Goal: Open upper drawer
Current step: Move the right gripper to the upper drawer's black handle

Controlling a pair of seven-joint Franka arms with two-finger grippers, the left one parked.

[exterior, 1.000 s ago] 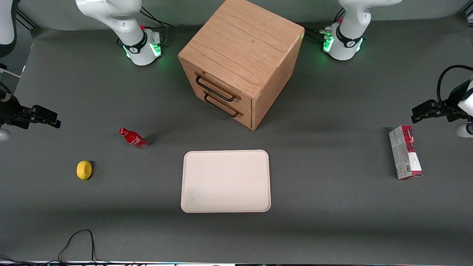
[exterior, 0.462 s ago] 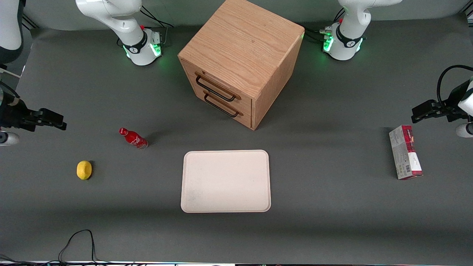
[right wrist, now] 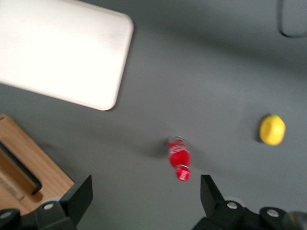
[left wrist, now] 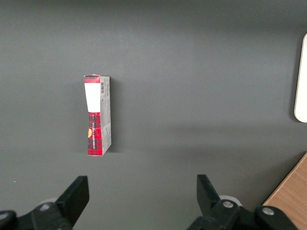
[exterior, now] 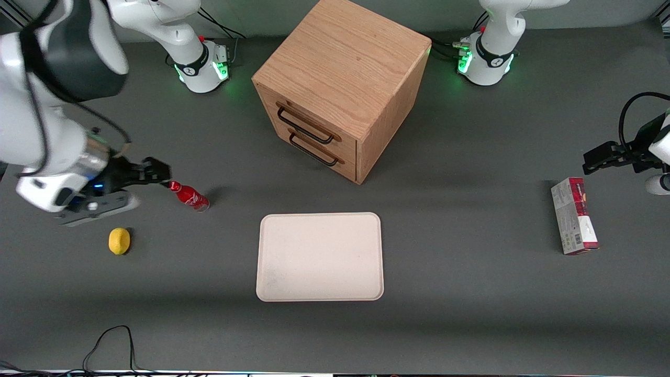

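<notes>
A dark grey table (exterior: 471, 314) carries everything, with a black cable (exterior: 107, 345) curling at its edge nearest the front camera. An oak cabinet (exterior: 345, 57) stands near the edge farthest from that camera, turned at an angle. Its upper drawer (exterior: 309, 121) is shut flush, with the lower drawer (exterior: 316, 147) beneath it.

The working arm reaches in high over its own end of the table. Its pincer (exterior: 157, 173) hangs well above the cap of a red bottle (exterior: 189, 196), well apart from the cabinet, and its fingers (right wrist: 76, 196) are spread wide with nothing between them.

A cream tray (exterior: 319, 256) lies between the cabinet and the front edge. A lemon (exterior: 119, 241) sits near the bottle, and a red and grey carton (exterior: 573, 215) lies toward the parked arm's end. The right wrist view shows the bottle standing upright below the fingers, which the front view does not make plain. The left wrist and front views both show the carton's barcode end.
</notes>
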